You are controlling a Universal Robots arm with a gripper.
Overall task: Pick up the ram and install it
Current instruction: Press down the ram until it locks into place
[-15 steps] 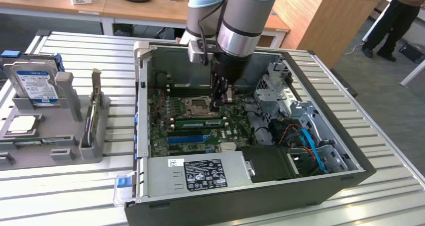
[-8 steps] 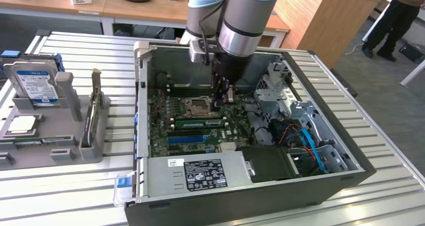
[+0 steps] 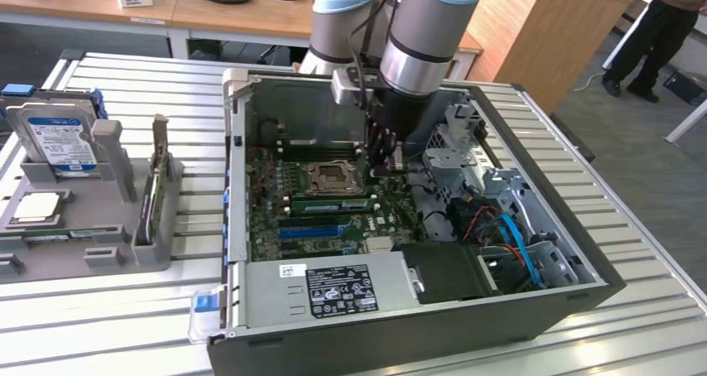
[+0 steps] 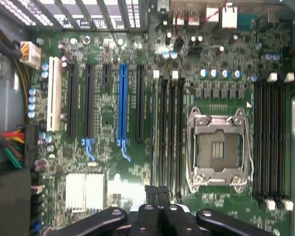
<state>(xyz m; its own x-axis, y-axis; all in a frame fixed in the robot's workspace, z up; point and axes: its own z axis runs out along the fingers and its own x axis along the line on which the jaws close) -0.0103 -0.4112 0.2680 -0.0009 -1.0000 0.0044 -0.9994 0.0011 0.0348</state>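
Ram (image 3: 327, 204) sits in a motherboard (image 4: 137, 162) slot, jaws closed.

The surface (image 3: 618, 252) is showing pale ribbed metal slats with a dull sheen. The computer case (image 3: 387, 343) is looking like matt dark painted metal, its power supply (image 3: 331, 289) showing bare grey steel under a paper label. The motherboard (image 4: 103, 123) is gleaming green and lacquered, its processor socket (image 4: 217, 150) framed in shiny metal. The pincer (image 4: 157, 194) is looking matt black.
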